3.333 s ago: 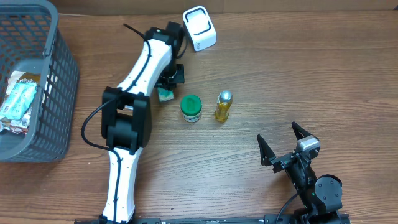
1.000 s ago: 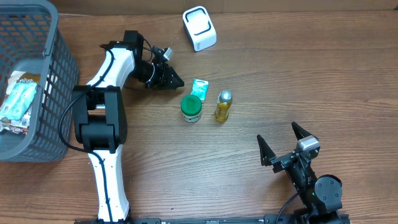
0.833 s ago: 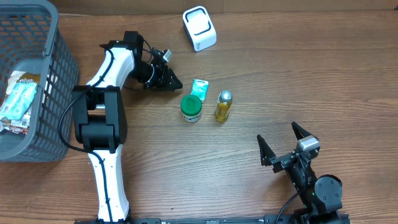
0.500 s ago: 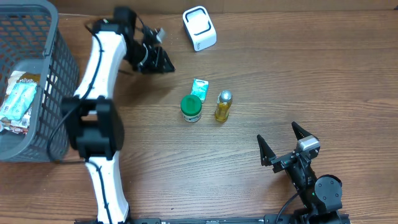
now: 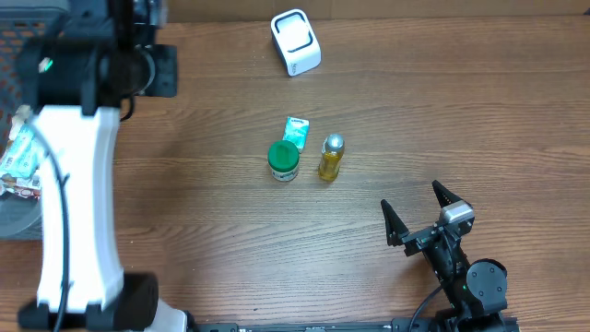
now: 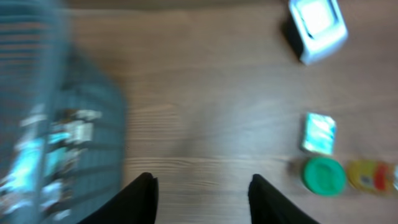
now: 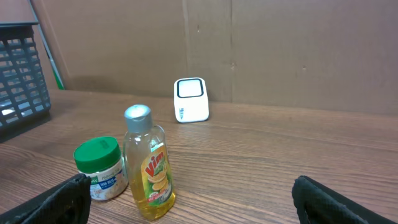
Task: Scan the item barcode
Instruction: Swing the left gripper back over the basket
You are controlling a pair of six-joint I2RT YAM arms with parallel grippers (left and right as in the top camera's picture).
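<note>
Since a moment ago my left arm (image 5: 78,184) has swung away from the middle of the table to the upper left of the overhead frame, and now hangs over the edge of the grey plastic mesh basket (image 5: 13,221). The small teal foil packet (image 5: 296,130) it carried earlier lies flat on the wood near the centre, just above the white jar with the green lid (image 5: 283,160) and just left of the yellow dish-soap bottle with the silver cap (image 5: 331,157).

In the blurred left wrist view, the left gripper (image 6: 202,178) has its two black fingers parted about halfway, with only bare tabletop between them; it holds nothing. The basket fills the left side of that frame, with pale wrapped packets (image 6: 46,149) inside it.

The white box-shaped barcode scanner (image 5: 296,41) stands at the top centre, well apart from the packet.

The right gripper (image 5: 409,194) sits at the lower right, spread wide and empty.
</note>
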